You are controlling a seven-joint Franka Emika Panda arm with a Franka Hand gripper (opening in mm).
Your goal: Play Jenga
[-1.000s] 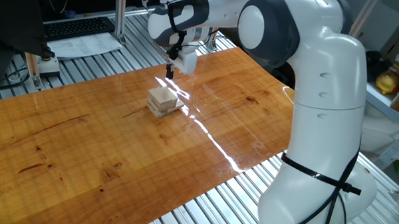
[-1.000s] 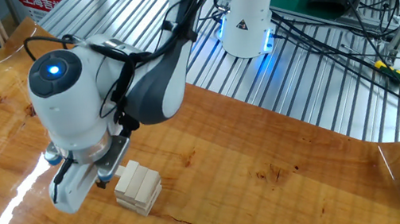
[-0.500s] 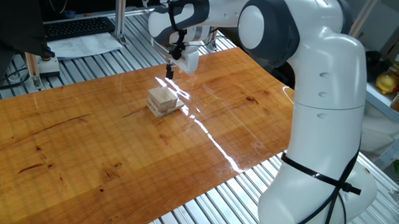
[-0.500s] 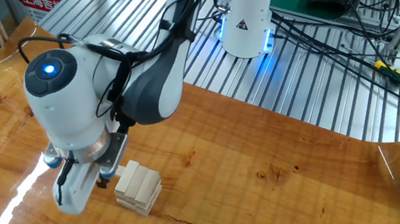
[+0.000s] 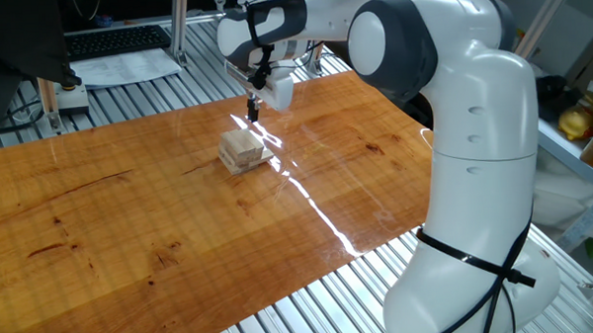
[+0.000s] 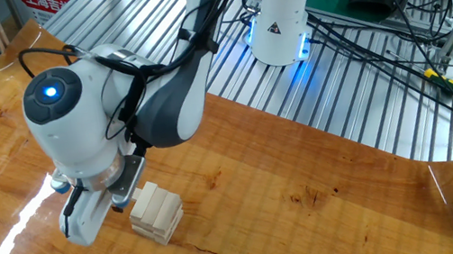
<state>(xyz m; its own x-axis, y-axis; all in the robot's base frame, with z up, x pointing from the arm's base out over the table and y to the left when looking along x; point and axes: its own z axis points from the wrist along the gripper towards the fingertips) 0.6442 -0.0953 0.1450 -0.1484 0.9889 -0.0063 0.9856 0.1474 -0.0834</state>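
- Judging progress: Jenga stack (image 5: 242, 149) sits intact on worktop (image 5: 130, 212), one block partway out.
- I see pincer (image 5: 253, 111) just beside it, empty; opening unclear.

Robotics lab or test cell. Wooden tabletop (image 5: 130, 212) sat on ribbed aluminium decking (image 6: 361, 115). A second robot base (image 6: 280, 18) glowed blue among loose black cables (image 6: 395, 36). Keyboard (image 5: 114, 39) and papers (image 5: 125, 66) lay at a workstation behind the table; aluminium frame posts (image 5: 178, 22) stood nearby. Shelving with clutter (image 5: 582, 117) stood at one side.
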